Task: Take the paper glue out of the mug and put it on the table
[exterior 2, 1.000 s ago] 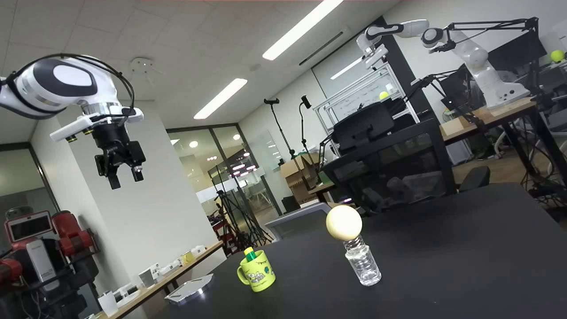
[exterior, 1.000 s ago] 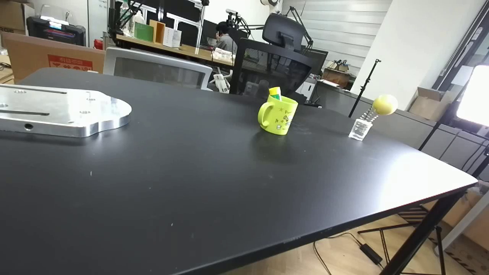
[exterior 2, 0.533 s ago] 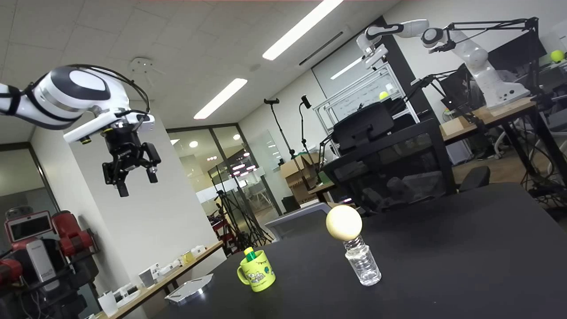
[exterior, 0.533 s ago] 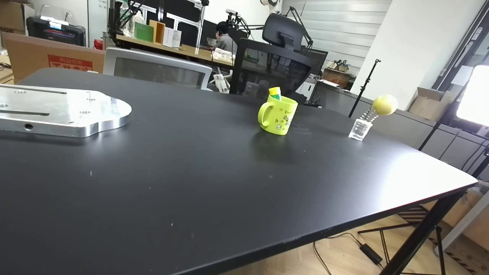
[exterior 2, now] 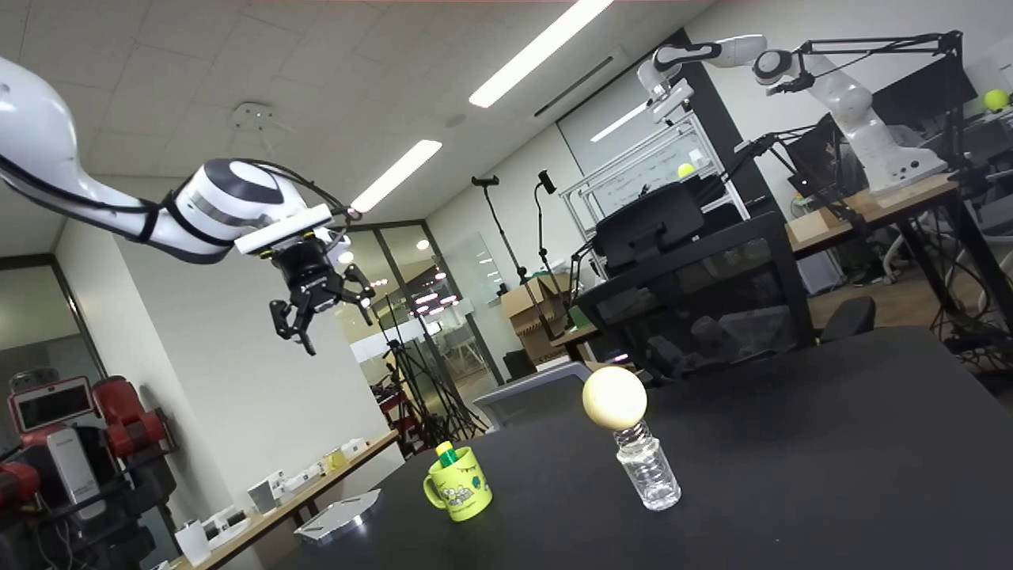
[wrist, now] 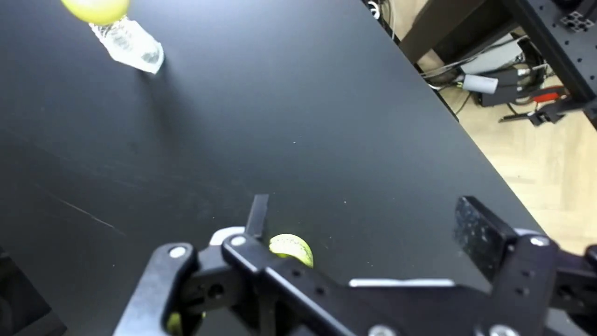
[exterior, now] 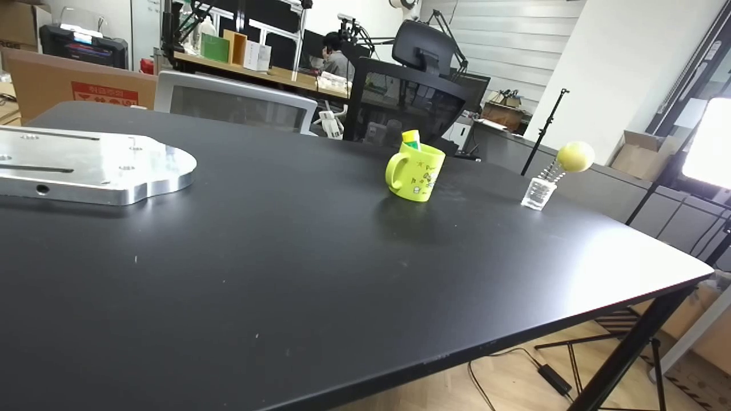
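The lime mug stands on the black table. It shows in both exterior views, also here. The paper glue stands in the mug; its yellow cap and green upper part show above the rim, the rest is hidden. My gripper is open and empty, high above the table, above and to the left of the mug in an exterior view. In the wrist view the jaws are wide apart. Part of the mug shows behind the left finger; the glue cannot be made out there.
A small clear cup with a spring and a yellow ball on top stands on the table; it also shows in the wrist view. A silver metal plate lies on the table. Chairs stand behind the table's far edge.
My arm and gripper have moved right and a little down in an exterior view, and the gripper has turned somewhat. The jaws stay open. The mug and glue have not moved.
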